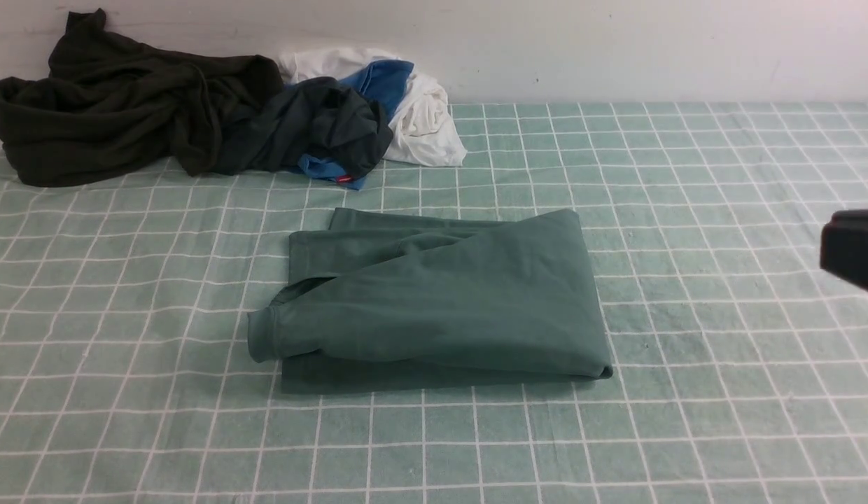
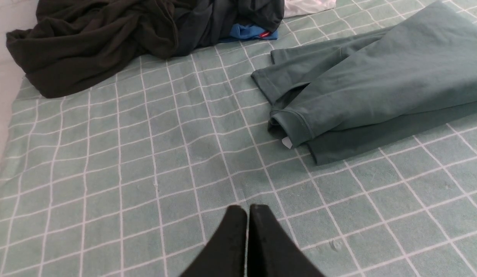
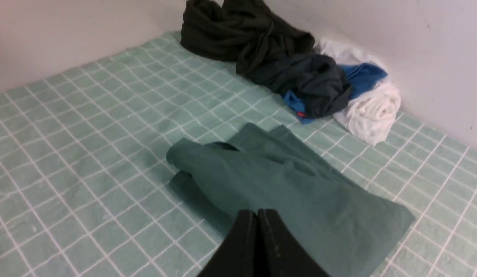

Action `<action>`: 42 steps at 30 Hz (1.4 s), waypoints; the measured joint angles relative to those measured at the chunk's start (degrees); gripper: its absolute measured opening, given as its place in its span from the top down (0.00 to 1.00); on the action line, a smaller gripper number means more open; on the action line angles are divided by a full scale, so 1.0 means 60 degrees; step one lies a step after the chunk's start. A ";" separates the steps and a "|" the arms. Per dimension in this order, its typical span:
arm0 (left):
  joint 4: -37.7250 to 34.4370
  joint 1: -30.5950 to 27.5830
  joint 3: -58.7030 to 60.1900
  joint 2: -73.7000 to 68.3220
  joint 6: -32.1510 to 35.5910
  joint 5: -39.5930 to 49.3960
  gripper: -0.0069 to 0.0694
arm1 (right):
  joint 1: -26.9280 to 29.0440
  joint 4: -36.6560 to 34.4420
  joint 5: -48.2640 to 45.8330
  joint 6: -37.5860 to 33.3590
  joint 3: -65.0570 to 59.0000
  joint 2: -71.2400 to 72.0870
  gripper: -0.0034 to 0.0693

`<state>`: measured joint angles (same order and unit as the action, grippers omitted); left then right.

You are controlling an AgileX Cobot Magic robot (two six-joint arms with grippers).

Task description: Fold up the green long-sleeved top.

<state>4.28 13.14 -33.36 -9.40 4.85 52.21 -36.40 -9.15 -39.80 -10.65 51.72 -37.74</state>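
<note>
The green long-sleeved top (image 1: 441, 301) lies folded into a compact bundle in the middle of the checked cloth, a ribbed cuff (image 1: 262, 336) sticking out at its left front. It shows too in the left wrist view (image 2: 377, 84) and the right wrist view (image 3: 284, 184). My left gripper (image 2: 247, 208) is shut and empty, hovering over bare cloth apart from the top. My right gripper (image 3: 257, 211) is shut with nothing in it, raised well off to the right of the top. In the front view only a dark part of the right arm (image 1: 854, 248) shows at the right edge.
A pile of clothes lies along the back wall: a dark olive-black garment (image 1: 119, 105), a dark grey garment (image 1: 322, 126), a blue piece (image 1: 381, 80) and a white one (image 1: 423, 119). The green-and-white checked cloth (image 1: 686, 210) covers the table.
</note>
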 joint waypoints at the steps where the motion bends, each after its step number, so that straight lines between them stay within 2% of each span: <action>1: 0.0000 0.0000 0.0000 0.0000 0.0000 0.0007 0.91 | 0.0000 -0.0020 0.0308 0.0000 -0.0103 0.0082 0.97; 5: -0.0031 0.0000 0.0000 0.0000 0.0000 0.0007 0.91 | 0.0101 -0.0061 0.1998 0.0003 -0.1279 0.0586 0.97; 9: -0.0031 0.0000 0.0000 0.0000 0.0000 0.0007 0.91 | 0.0751 -0.0212 0.3846 0.0113 -0.3082 0.1477 0.97; 10: -0.0031 0.0000 0.0000 0.0000 0.0000 0.0007 0.91 | 0.1482 -0.0225 0.4635 0.0258 -0.4224 0.2096 0.97; 11: -0.0031 0.0000 0.0000 0.0000 0.0000 0.0007 0.91 | 0.1578 -0.0225 0.4711 0.0286 -0.4344 0.2258 0.97; 13: -0.0031 0.0000 0.0000 0.0000 0.0000 0.0007 0.91 | 0.2965 -0.0116 0.5290 0.0866 -0.5795 0.3323 0.97; 20: -0.0031 0.0000 0.0000 0.0000 0.0000 0.0007 0.91 | 0.6035 0.0997 0.4671 0.2903 -0.8467 0.5867 0.97; 23: -0.0031 0.0000 0.0000 0.0000 0.0000 0.0010 0.91 | 0.6473 0.1147 0.4146 0.3130 -0.8866 0.6322 0.97; 29: -0.0035 0.0000 0.0000 0.0000 0.0000 0.0018 0.91 | 0.6557 0.1223 0.3413 0.2991 -0.8877 0.6392 0.97; 42: -0.0035 0.0000 0.0000 0.0000 0.0000 0.0018 0.91 | 0.6564 0.1223 0.3234 0.2843 -0.8848 0.6392 0.97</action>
<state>4.07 13.14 -33.36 -9.40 4.85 52.32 2.99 -1.81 -20.40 6.41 -1.36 0.61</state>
